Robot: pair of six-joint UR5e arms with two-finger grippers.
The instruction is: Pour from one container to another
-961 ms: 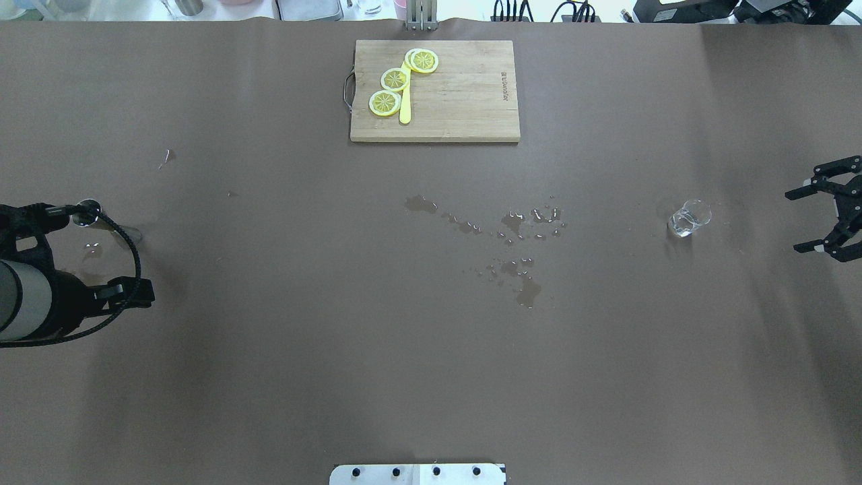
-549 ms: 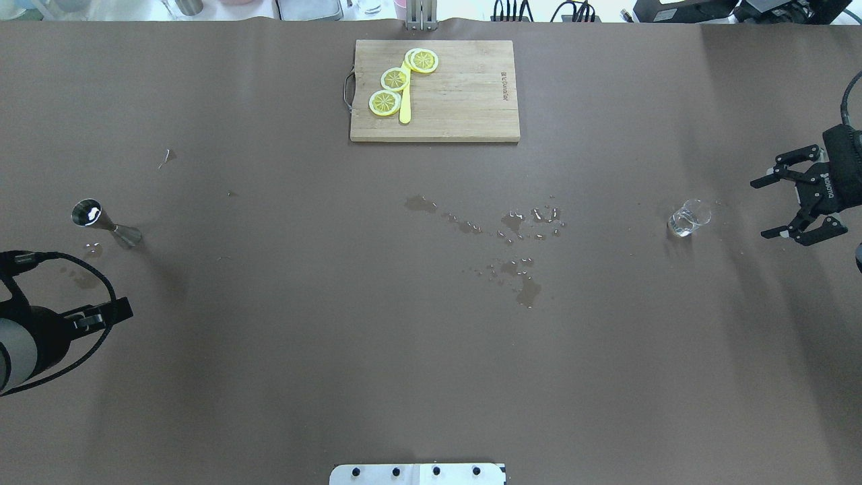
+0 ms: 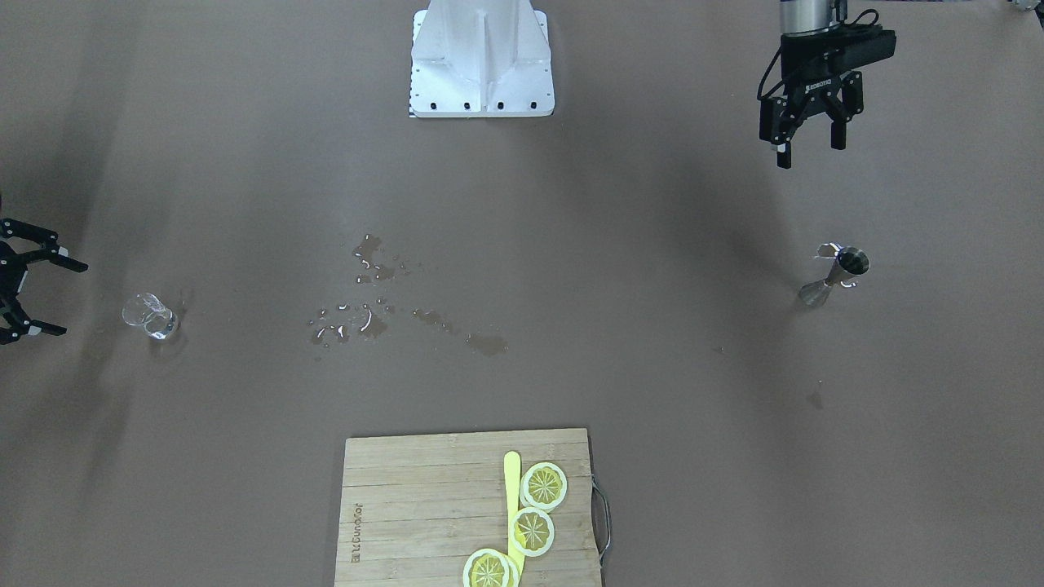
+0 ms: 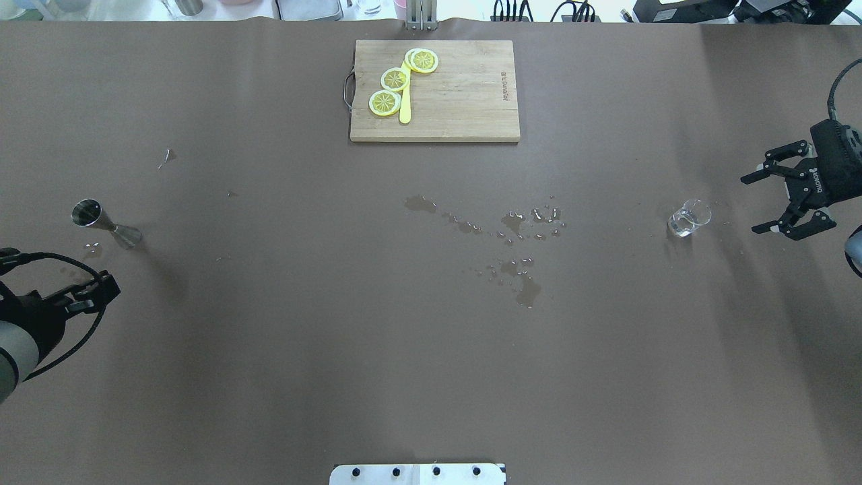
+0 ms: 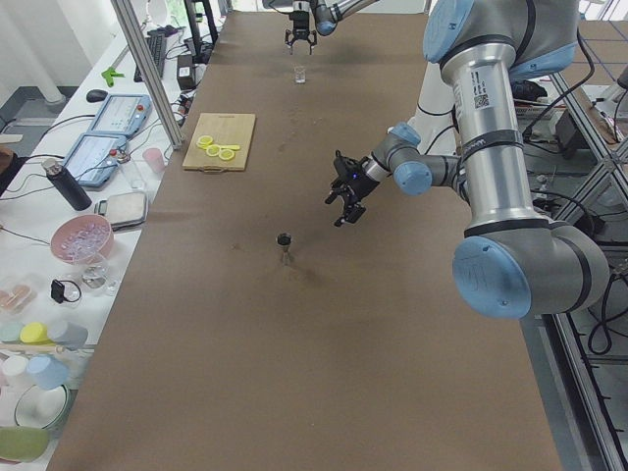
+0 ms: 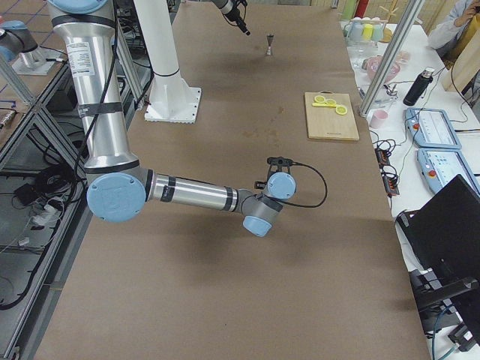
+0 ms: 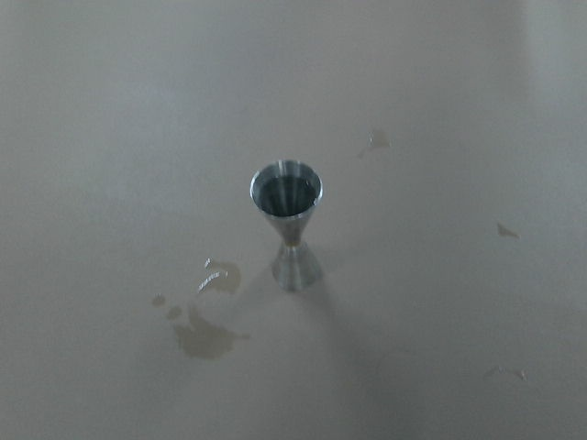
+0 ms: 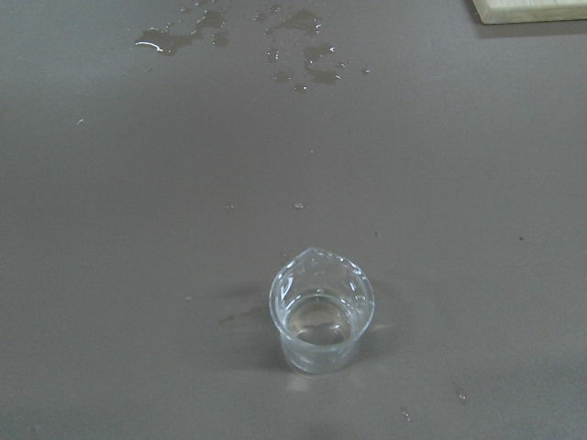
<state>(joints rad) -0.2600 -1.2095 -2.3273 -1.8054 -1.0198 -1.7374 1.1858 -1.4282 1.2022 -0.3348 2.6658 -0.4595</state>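
A small steel jigger (image 4: 101, 223) (image 3: 836, 273) (image 7: 287, 234) stands upright at the table's left end. A small clear glass beaker (image 4: 688, 218) (image 3: 151, 315) (image 8: 321, 316) with a little liquid in it stands at the right end. My left gripper (image 3: 809, 147) (image 5: 343, 201) is open and holds nothing. It hangs apart from the jigger, on the robot's side of it. My right gripper (image 4: 751, 205) (image 3: 69, 297) is open too, a short way outboard of the beaker and level with it, its fingers pointing at the glass.
A wooden cutting board (image 4: 465, 101) (image 3: 408, 505) with lemon slices and a yellow knife lies at the far middle. Spilled liquid (image 4: 515, 232) (image 3: 375, 302) spots the table's centre, and a small puddle (image 7: 206, 335) lies beside the jigger. The robot base (image 3: 481, 57) stands at the near edge.
My left gripper has swung a little toward the jigger, which still stands. My right gripper has moved in from the table's right edge toward the beaker.
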